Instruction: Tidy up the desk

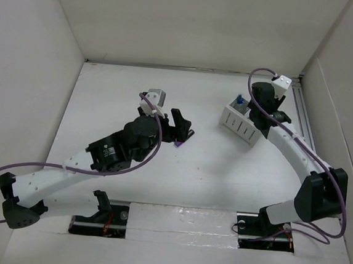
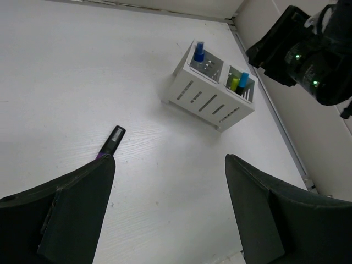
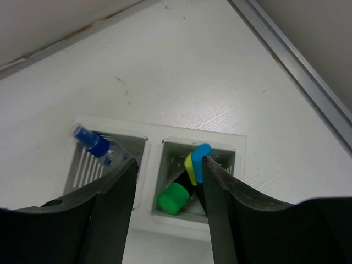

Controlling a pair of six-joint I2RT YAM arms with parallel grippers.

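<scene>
The white desk (image 1: pixel 222 179) carries a white ribbed pen holder (image 1: pixel 238 122) at the back right. A black marker with a purple end (image 2: pixel 111 142) lies flat on the desk, just beyond my left fingertip. My left gripper (image 2: pixel 169 159) is open with nothing between its fingers; in the top view the left gripper (image 1: pixel 182 129) hovers over the marker (image 1: pixel 178 144). My right gripper (image 3: pixel 169 161) stands open directly above the pen holder (image 3: pixel 157 137). The holder's right compartment has a green-capped marker (image 3: pixel 173 198) and blue (image 3: pixel 202 154) and yellow (image 3: pixel 189 165) caps. A blue-capped clear bottle leans in the left compartment.
White wall panels enclose the desk on three sides. A metal rail (image 1: pixel 303 112) runs along the right wall, close behind the holder. The right arm (image 2: pixel 308 49) hangs over the holder in the left wrist view. Arm bases (image 1: pixel 184 222) sit at the near edge.
</scene>
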